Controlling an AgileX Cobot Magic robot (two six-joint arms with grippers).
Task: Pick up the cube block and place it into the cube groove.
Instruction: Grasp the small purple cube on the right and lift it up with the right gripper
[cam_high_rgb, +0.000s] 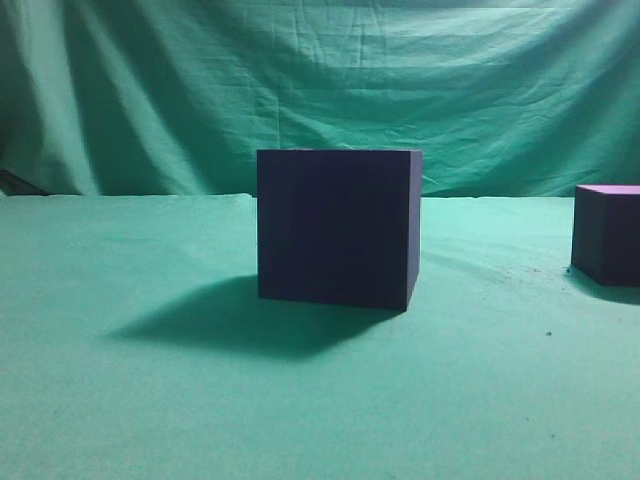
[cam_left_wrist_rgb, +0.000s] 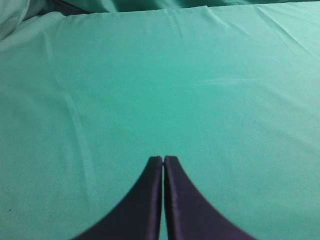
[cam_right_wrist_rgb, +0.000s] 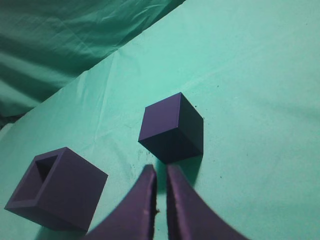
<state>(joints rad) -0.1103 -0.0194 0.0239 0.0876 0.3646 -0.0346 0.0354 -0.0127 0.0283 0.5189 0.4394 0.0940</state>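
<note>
The larger matte dark purple cube-shaped box (cam_high_rgb: 338, 228) is sitting mid-table on the green cloth-covered table (cam_high_rgb: 150, 400). The smaller matte dark purple cube block (cam_high_rgb: 607, 234) is sitting well to its right, apart from it, cut by the frame edge. A draped green cloth backdrop (cam_high_rgb: 300, 80) is hanging behind both.

In the right wrist view, the box (cam_right_wrist_rgb: 57, 187), its hollow opening upward, is lying left of the cube block (cam_right_wrist_rgb: 171, 128).

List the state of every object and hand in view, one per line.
cube block: on the green cloth, apart from the box, not held.
cube groove: on the cloth, its square opening facing up, nothing visible inside.
left hand: shut, holding nothing, above bare cloth.
right hand: nearly shut with a thin gap, holding nothing, near the cube block.
green cloth: spread over the table, lightly creased.
</note>
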